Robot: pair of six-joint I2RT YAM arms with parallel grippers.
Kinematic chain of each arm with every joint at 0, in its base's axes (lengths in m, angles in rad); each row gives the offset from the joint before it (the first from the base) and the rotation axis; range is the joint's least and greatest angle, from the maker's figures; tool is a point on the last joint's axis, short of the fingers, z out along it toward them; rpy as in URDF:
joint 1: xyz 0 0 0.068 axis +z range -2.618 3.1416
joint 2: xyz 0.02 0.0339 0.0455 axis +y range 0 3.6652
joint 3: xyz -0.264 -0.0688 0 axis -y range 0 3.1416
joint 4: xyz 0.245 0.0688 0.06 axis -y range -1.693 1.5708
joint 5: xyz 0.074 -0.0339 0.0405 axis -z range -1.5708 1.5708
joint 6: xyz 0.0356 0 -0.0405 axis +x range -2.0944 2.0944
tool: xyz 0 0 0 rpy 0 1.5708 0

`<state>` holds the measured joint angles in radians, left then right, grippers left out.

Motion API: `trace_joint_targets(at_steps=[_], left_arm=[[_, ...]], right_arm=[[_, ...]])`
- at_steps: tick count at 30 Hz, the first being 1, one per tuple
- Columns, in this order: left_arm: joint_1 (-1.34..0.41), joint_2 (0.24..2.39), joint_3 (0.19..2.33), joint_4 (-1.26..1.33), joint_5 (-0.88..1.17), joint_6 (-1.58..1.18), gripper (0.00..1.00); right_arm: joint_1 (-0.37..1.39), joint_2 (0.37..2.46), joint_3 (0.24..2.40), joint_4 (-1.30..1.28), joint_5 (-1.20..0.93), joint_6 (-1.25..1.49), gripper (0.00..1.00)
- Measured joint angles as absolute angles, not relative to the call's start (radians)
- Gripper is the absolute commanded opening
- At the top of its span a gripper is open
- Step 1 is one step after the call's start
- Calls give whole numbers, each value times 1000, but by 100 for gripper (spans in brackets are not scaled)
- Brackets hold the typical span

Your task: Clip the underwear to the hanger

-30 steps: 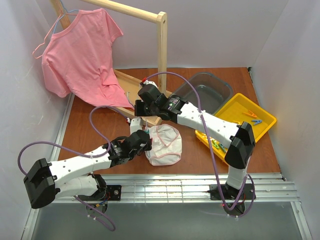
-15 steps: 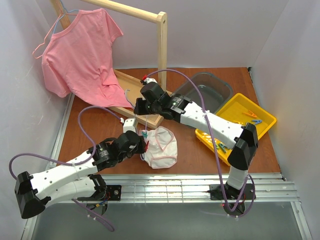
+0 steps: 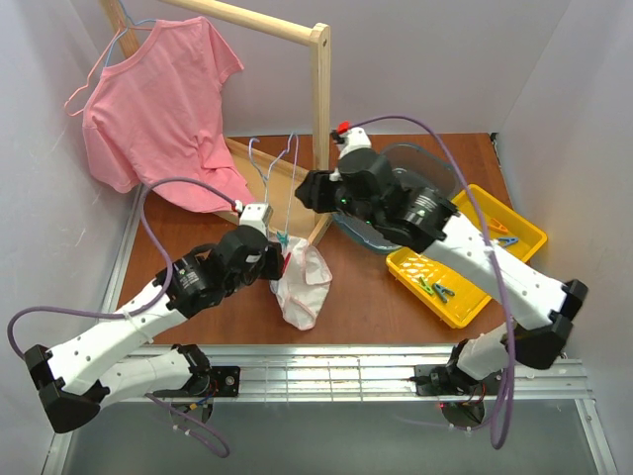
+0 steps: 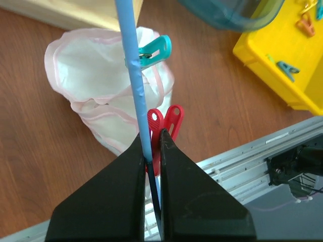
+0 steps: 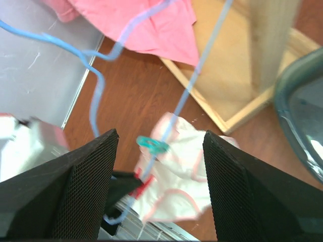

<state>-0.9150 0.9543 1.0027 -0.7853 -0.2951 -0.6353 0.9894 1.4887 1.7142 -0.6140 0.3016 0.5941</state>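
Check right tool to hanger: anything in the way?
Nothing visible. The right tool is open, facing the hanger, its wire in plain view between the fingers. The left tool is shut on the bar by the red clip; underwear hangs from it.

The thin light-blue wire hanger (image 4: pixel 132 75) stands raised and tilted, its hooked top toward 12 o'clock in the top view. The small white fabric briefs with pale pink trim (image 3: pixel 302 282) dangle bunched from its lower wire at 6 o'clock. A teal plastic clothes peg (image 4: pixel 154 50) pins them there.
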Motion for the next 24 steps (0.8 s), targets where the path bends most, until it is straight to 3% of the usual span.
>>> trace_joint_targets(at_steps=[6,12,24], left_arm=[[-852,1085,1233,-809,-265,-506,3],[-793,1256,1441,-800,-225,-394,3],[-712,1384,1750,-827,-208,-265,3]], right_arm=[[909,1333,1586,-654,355,593,62],[843,1314,1526,-693,369,583,61],[782,1291,1489,-708,356,558,61]])
